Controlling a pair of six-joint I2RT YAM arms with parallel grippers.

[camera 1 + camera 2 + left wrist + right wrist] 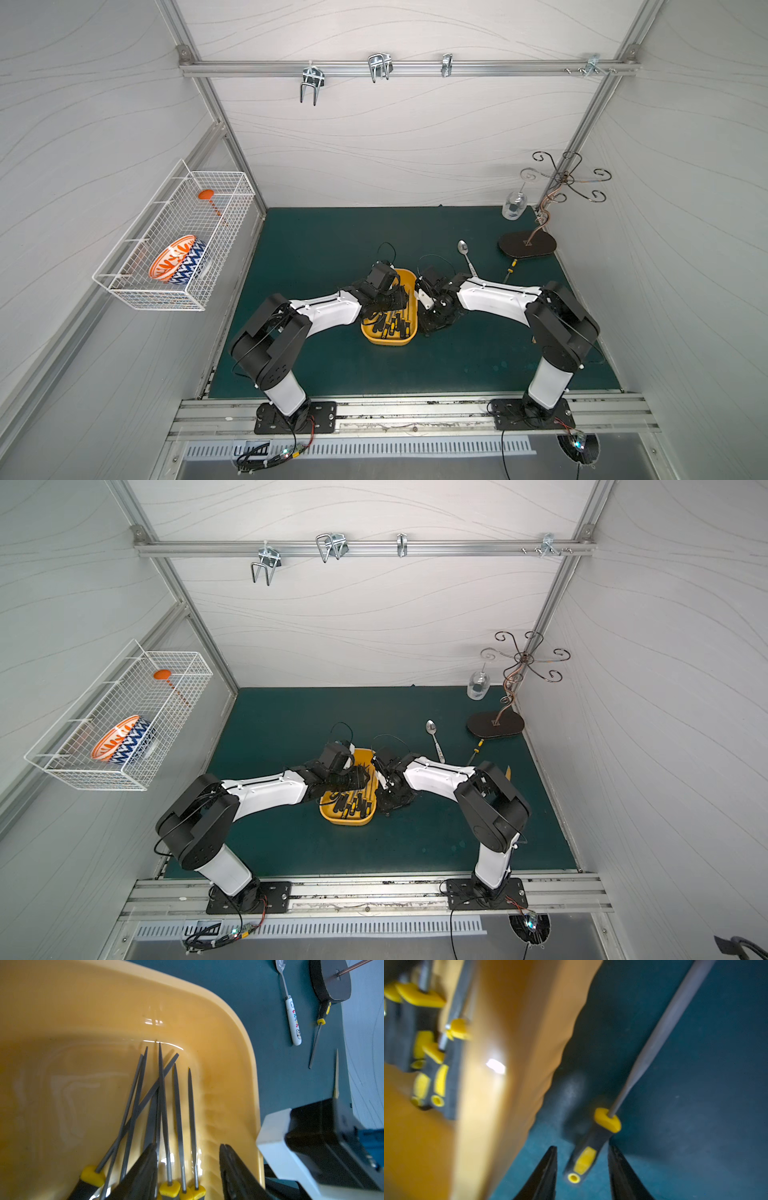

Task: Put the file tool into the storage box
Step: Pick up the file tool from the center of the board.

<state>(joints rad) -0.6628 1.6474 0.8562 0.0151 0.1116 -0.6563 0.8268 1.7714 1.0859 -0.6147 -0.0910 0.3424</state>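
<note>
Several files already stowed in storage box. Yet to lift: file on worktop just beside box, handle between right tool's spread jaws, apparently untouched. Left tool released, empty, over stowed files. Also left: another file well apart.

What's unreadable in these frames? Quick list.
- Loose file on the mat: right tool hides it in both top views; right wrist view cuts off its tip.
- Files in the storage box: left arm partly covers them in both top views; left wrist view crops their handles; blurred in right wrist view.
- Left tool: only its fingertips show in left wrist view.
</note>
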